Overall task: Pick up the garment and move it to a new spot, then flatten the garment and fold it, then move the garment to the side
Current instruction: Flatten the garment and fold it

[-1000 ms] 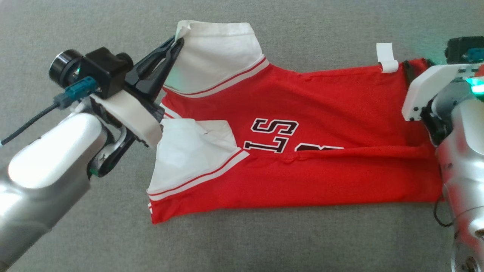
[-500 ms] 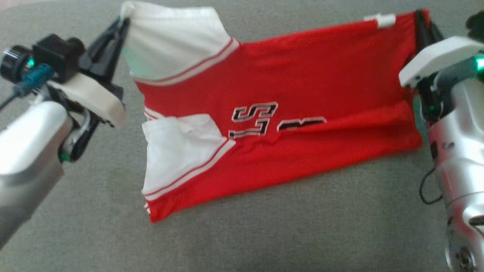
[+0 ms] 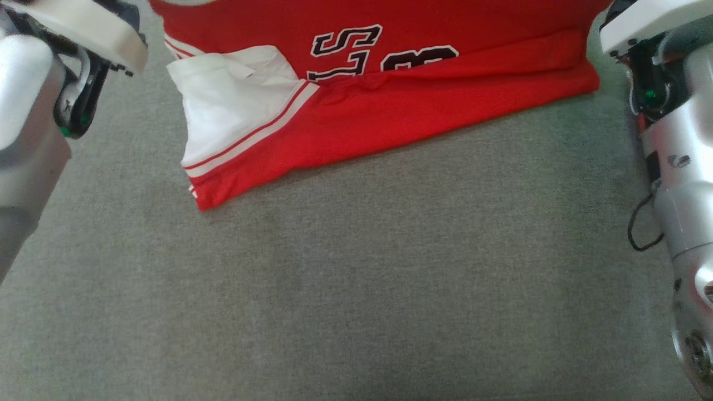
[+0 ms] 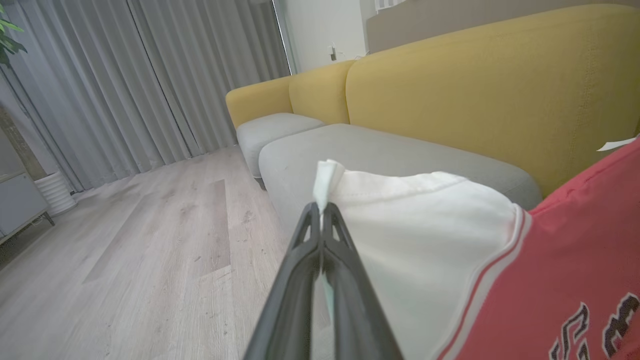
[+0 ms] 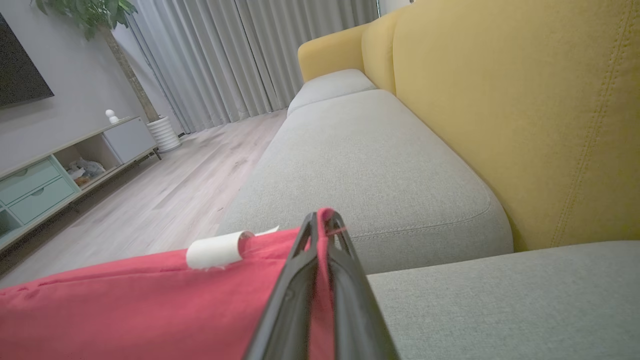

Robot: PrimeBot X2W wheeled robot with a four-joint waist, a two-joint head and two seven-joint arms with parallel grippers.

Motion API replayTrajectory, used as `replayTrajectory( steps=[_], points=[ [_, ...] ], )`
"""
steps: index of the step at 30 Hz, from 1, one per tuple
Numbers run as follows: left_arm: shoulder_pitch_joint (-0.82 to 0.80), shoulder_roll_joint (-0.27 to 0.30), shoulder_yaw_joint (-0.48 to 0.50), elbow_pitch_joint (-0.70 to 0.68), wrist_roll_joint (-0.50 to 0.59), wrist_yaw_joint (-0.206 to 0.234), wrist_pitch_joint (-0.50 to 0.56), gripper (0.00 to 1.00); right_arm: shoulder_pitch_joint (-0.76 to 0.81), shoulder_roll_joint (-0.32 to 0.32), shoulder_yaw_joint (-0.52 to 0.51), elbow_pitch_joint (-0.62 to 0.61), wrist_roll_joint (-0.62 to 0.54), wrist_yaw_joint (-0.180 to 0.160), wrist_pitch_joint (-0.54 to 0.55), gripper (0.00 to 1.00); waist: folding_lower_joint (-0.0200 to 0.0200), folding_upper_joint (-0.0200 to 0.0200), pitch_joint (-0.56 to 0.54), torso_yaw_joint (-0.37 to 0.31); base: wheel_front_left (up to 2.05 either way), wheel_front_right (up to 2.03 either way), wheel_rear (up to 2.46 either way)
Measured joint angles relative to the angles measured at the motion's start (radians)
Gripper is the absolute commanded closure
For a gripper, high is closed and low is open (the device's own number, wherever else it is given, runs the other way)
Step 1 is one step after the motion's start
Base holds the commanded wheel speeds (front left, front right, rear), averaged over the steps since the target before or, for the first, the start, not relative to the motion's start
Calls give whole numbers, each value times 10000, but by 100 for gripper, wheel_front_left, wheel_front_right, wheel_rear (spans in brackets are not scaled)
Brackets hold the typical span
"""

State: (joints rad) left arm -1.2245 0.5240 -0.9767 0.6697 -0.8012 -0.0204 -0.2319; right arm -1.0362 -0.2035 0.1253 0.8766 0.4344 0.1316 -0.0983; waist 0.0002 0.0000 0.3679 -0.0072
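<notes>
garment [image 3: 390, 100] lower edge on seat cushion [image 3: 356, 278]; backrest [image 5: 525, 125] behind cushion

A red fabric jersey [image 3: 423, 106] with black, white-edged lettering [image 3: 356, 50] spreads from 11 to 1 o'clock over a grey woven cushion surface [image 3: 356, 289], its upper part cut off by the frame and its white, red-striped sleeve [image 3: 228, 111] at 11 o'clock. The silver-and-white left arm [image 3: 28, 111] sits at 10 o'clock, near that sleeve. The silver right arm [image 3: 679, 167], with a thin black cable [image 3: 640, 234] looping from it, runs from 1 to 4 o'clock, just beside the jersey's corner.
</notes>
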Motion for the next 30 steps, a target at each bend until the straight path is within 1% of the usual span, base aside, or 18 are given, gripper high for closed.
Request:
replayTrajectory(
  steps=[3,7,9,10,13,18,21,26,27,28,30],
  points=[
    [14,-121,-13,403,19,-311,-84,100,3,-67,268,134,217,0,-82,100,-1,0,11,122,0,0,0],
    [124,-274,-58,616,15,-635,-169,100,31,-405,525,389,543,0,-82,100,-1,0,-84,330,0,0,0],
    [349,-343,-127,610,13,-767,-174,100,90,-550,708,472,721,0,-71,100,-1,0,-197,418,0,0,0],
    [671,-341,-274,591,10,-857,-174,100,232,-686,976,512,859,0,-8,100,-2,0,-336,495,0,0,0],
    [1224,-293,-447,426,-209,-955,-102,100,528,-940,1356,665,989,0,238,100,-3,0,-555,607,0,0,0],
    [1973,-115,-1009,-541,-495,-1041,456,100,975,-1593,2205,957,1043,0,790,100,-3,0,-845,851,0,0,0],
    [2315,119,-1333,-1292,-719,-1045,836,100,1060,-1946,2748,1076,1043,0,1229,100,-4,0,-877,1011,0,0,0],
    [2591,476,-1825,-2261,-719,-1072,1417,100,1058,-2527,3674,1170,1011,0,1743,100,-3,0,-688,1183,0,0,0],
    [2591,476,-1825,-2261,-719,-1072,1417,100,1058,-2527,3674,1170,1011,0,1743,100,-3,0,-688,1183,0,0,0],
    [2644,543,-1925,-2504,-719,-1118,1569,100,1052,-2711,3979,1193,1009,0,1833,100,-2,0,-573,1235,0,0,0],
    [2656,617,-2038,-2623,-658,-1118,1659,100,1026,-2846,4366,1197,901,0,1962,100,-2,0,-452,1268,0,0,0]
  ],
)
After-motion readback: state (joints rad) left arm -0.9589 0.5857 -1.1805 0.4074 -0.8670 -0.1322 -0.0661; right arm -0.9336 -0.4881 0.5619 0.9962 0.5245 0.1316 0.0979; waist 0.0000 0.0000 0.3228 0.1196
